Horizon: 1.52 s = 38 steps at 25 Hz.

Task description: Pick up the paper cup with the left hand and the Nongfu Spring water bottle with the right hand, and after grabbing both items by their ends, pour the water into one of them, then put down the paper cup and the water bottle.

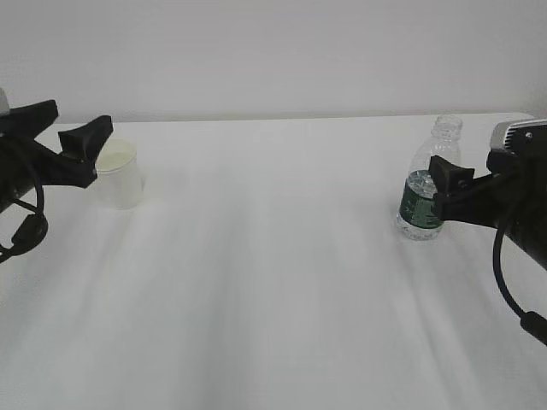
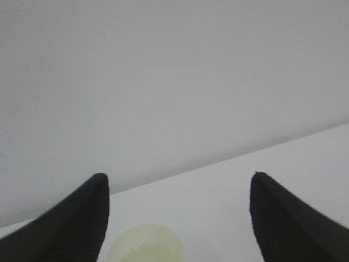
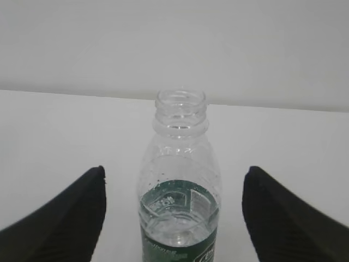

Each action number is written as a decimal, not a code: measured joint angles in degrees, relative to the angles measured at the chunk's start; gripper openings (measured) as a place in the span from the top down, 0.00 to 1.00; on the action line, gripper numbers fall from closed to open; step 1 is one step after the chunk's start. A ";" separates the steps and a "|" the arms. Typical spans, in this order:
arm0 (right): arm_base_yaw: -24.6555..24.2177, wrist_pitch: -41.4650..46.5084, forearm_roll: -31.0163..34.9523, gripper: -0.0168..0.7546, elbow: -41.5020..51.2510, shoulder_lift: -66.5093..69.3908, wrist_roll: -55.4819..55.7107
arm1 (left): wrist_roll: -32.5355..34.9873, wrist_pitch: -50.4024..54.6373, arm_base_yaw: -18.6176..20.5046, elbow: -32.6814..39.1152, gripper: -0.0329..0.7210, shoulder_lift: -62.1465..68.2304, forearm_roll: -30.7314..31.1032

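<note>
Soft, even light is washing over a pale, low-contrast scene.

The table is glowing almost white, blending into the wall and showing only faint grey streaks; a weak shadow is lying beside the paper cup and another under the Nongfu Spring water bottle. The exterior view is looking slightly hazy and grainy. In the left wrist view the cup rim is blurring out of focus. In the right wrist view the bottle neck is showing fairly crisp, while the dark fingers are losing all detail.
</note>
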 joint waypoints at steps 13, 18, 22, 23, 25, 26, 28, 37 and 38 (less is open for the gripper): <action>0.00 6.14 2.35 0.21 0.09 -7.90 -2.69 | 4.60 2.14 0.00 0.23 0.19 -10.55 -10.07; 0.00 9.14 3.86 0.21 0.13 -12.06 -4.34 | 4.98 6.37 0.00 0.23 0.19 -16.85 -10.93; 0.00 12.22 4.90 0.21 0.22 -15.56 -5.49 | 4.98 10.66 0.00 0.34 0.19 -22.84 -11.15; 0.00 13.03 5.01 0.21 0.22 -16.58 -5.76 | 4.98 11.69 0.00 0.34 0.20 -24.40 -11.15; 0.00 14.28 5.24 0.21 0.22 -18.46 -6.37 | 4.98 14.30 0.00 0.34 0.21 -27.10 -11.15; 0.00 14.95 5.48 0.21 0.22 -19.20 -6.65 | 5.01 15.74 0.00 0.34 0.22 -28.52 -11.15; 0.00 16.24 5.97 0.21 0.26 -20.96 -7.21 | 5.01 18.44 0.00 0.45 0.23 -31.41 -11.15; 0.00 22.79 7.41 0.21 0.39 -28.56 -8.91 | 5.01 30.51 0.00 0.68 0.24 -44.45 -11.15; 0.00 23.50 7.54 0.21 0.39 -29.45 -9.12 | 5.01 31.96 0.00 0.68 0.24 -46.01 -11.15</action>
